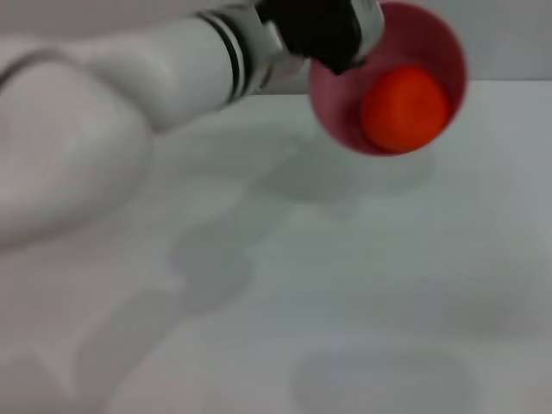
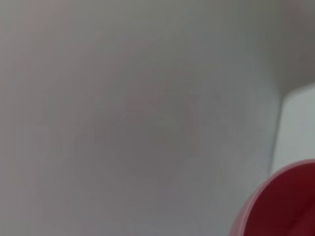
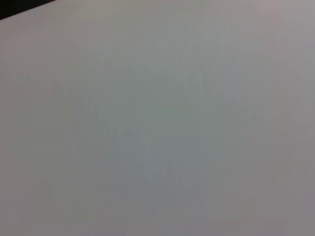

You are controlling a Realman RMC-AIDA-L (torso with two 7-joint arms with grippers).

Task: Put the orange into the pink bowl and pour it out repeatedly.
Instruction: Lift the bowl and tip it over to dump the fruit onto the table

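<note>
The pink bowl (image 1: 442,45) is in the head view at the far upper middle, lifted above the white table and tipped so its opening faces me. The orange (image 1: 404,108) lies inside it against the lower wall. My left gripper (image 1: 338,47) reaches in from the left and is shut on the bowl's left rim. The bowl's rim also shows in the left wrist view (image 2: 288,206). The right gripper is out of view; the right wrist view shows little but a bare pale surface.
The white table (image 1: 345,285) spreads below the bowl, with the bowl's and arm's shadows on it. My left arm (image 1: 129,95) crosses the upper left. The table's far edge runs behind the bowl.
</note>
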